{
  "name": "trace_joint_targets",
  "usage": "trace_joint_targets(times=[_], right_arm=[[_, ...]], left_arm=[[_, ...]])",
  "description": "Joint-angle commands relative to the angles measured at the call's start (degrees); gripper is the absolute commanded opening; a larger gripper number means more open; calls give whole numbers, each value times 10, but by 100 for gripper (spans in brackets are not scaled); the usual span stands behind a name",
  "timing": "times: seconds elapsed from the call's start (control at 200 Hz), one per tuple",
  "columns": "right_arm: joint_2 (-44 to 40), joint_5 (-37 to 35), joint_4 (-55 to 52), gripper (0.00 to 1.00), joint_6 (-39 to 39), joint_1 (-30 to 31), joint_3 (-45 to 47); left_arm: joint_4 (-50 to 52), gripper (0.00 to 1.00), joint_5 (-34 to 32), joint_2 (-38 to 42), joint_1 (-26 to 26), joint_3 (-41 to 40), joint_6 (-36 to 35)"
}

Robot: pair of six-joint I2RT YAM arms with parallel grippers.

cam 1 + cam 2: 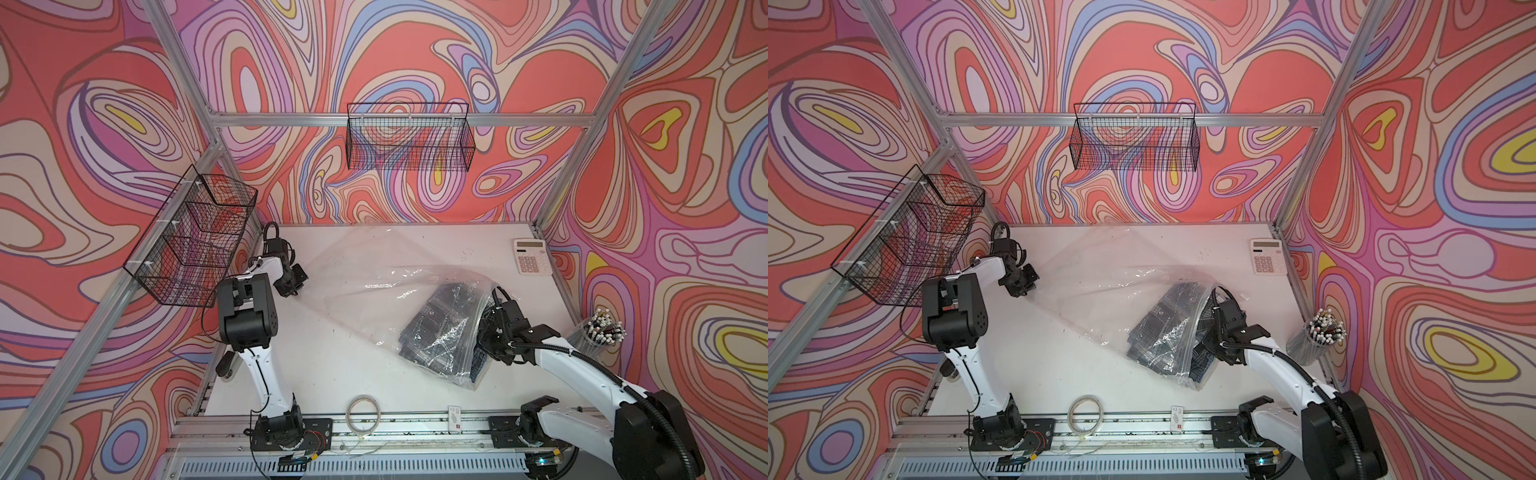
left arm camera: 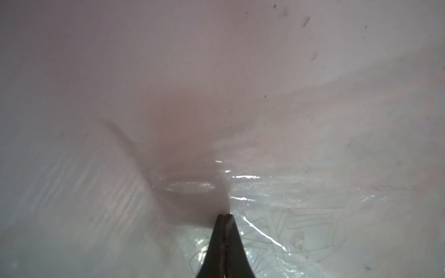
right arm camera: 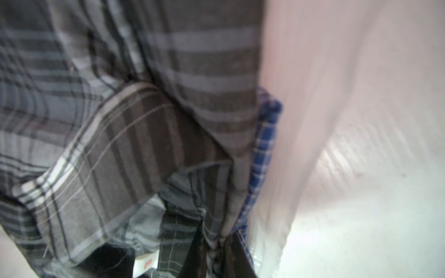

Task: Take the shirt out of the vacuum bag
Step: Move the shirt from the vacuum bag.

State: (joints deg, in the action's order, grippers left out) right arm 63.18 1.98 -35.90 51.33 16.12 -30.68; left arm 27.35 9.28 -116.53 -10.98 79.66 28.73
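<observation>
Shirt point(image 1: 436, 328) pinched by right fingers point(image 3: 237, 262), arm point(image 1: 561, 357) extended into vacuum bag point(image 1: 357, 266); left fingers point(image 2: 216, 245) closed.

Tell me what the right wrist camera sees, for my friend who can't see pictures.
A crumpled gray and black plaid shirt fills most of this close, blurry view, a fold of it pinched in the right gripper. A blue plaid strip runs along its edge, next to the hazy clear plastic of the vacuum bag.
</observation>
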Motion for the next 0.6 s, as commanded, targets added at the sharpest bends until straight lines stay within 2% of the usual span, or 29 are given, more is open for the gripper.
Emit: trace_joint_targets(times=[0.0, 0.07, 0.14, 0.301, 0.496, 0.596], right_arm=[[-29, -55, -77, 34, 7, -5, -23], [-49, -71, -99, 47, 6, -6, -42], [-62, -84, -121, 53, 5, -7, -63], [-88, -132, -182, 55, 1, -16, -117], [-138, -178, -237, 59, 1, -41, -163], [-151, -204, -263, 63, -6, -46, -190]], left_arm=[[29, 2, 1, 4, -8, -18, 4], [30, 10, 8, 14, -7, -15, 4], [34, 18, 17, 31, -8, -13, 4], [34, 28, 37, 89, -3, -27, 9], [45, 35, 42, 173, 25, -63, 5], [62, 38, 47, 221, 43, -86, -18]])
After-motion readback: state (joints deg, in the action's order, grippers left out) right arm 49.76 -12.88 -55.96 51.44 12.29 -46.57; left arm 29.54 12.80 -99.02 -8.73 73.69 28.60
